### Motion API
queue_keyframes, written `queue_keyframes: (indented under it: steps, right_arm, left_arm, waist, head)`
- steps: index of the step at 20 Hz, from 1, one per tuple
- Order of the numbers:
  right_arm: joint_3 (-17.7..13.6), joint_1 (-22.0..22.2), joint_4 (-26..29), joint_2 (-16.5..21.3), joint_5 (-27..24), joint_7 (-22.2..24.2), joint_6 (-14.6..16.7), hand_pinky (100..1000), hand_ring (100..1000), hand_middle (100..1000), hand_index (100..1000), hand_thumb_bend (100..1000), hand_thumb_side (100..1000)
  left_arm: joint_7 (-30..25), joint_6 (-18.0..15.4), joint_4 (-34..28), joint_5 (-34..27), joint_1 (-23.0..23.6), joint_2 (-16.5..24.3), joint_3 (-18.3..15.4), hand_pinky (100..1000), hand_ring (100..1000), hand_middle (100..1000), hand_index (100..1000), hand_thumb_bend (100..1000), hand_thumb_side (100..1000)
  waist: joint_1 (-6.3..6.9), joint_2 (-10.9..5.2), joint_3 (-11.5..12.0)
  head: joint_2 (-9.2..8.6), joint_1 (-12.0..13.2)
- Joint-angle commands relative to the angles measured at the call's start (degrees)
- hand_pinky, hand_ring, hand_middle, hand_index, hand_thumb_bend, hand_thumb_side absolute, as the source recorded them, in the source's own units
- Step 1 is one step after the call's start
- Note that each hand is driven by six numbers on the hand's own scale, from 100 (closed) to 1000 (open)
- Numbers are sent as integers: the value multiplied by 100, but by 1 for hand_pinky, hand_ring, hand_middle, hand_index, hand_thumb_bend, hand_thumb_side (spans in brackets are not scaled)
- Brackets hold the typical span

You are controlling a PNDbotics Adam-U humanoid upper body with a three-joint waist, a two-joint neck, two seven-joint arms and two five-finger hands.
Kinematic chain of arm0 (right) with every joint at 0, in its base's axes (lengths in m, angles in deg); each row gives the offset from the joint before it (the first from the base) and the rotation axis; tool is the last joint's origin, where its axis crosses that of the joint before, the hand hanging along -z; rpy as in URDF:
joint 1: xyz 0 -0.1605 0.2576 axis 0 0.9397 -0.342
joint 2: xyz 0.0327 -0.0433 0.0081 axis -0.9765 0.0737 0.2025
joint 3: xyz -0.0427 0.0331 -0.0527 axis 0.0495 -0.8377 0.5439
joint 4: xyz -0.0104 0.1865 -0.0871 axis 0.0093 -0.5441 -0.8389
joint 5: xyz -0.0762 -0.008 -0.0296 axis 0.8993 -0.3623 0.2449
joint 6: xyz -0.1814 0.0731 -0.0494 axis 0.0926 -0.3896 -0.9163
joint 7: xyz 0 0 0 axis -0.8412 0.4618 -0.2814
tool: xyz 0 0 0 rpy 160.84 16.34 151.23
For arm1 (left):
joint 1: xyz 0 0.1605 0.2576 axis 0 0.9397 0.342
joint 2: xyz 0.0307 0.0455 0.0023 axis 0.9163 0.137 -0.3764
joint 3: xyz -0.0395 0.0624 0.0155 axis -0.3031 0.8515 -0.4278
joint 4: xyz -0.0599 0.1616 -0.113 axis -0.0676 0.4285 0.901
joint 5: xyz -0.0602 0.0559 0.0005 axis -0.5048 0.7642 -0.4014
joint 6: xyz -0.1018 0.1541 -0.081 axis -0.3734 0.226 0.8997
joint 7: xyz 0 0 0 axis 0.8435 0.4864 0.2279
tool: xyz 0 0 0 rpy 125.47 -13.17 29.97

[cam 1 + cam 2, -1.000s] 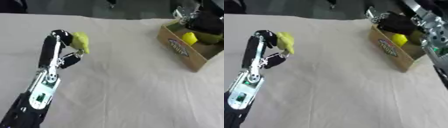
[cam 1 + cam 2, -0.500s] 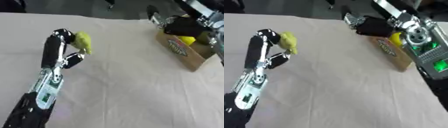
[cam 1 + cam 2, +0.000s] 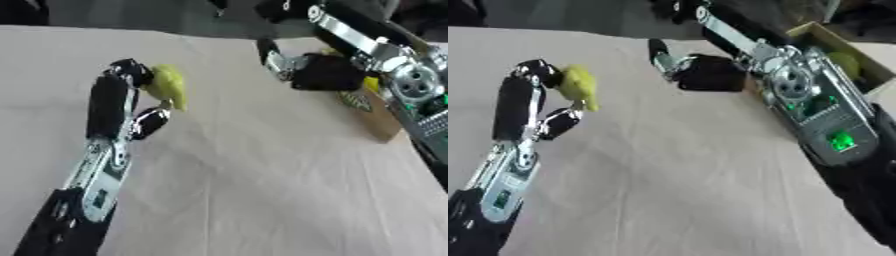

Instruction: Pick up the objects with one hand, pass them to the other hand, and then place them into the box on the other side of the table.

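Cardboard box [image 3: 826, 35] mostly hidden behind right hand [image 3: 702, 72].

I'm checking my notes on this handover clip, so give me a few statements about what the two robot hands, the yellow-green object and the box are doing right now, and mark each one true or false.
1. The left robot hand holds the yellow-green object up off the table. True.
2. The right robot hand is already touching the yellow-green object. False: there is a clear gap of bare table between them.
3. The cardboard box sits on the robot's right side of the table. True.
4. The cardboard box is empty. False: something yellow shows inside it.
5. The left robot hand rests flat on the table with nothing in it. False: its fingers are curled round the yellow-green object.
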Motion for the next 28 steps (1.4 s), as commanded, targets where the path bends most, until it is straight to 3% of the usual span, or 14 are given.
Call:
queue_keyframes:
  steps: [1,13,19,28]
  right_arm:
    - [51,-145,61,-58,107,124,-67,972,890,849,919,100,633]
    - [302,-271,-273,-430,401,47,-238,978,892,850,923,100,663]
    - [506,-372,-505,-704,556,58,-393,986,895,852,931,100,678]
    - [642,-406,-705,-958,442,-55,-690,1000,896,853,947,100,738]
  left_arm:
    - [116,-23,-61,164,-58,-54,-50,443,458,414,462,100,100]
    - [317,46,-72,891,-53,-182,-103,446,463,417,464,103,100]
    - [246,-60,-184,1273,-118,-226,-7,454,471,423,470,156,100]
    - [197,-131,-269,1460,-155,-278,50,455,473,425,472,163,100]
  waist:
    - [-4,-127,-14]
    - [-55,-119,-35]
    - [-65,-139,3]
    - [-90,-204,12]
  head:
    - [46,1]
    - [53,5]
    - [94,-74]
    - [159,-136]
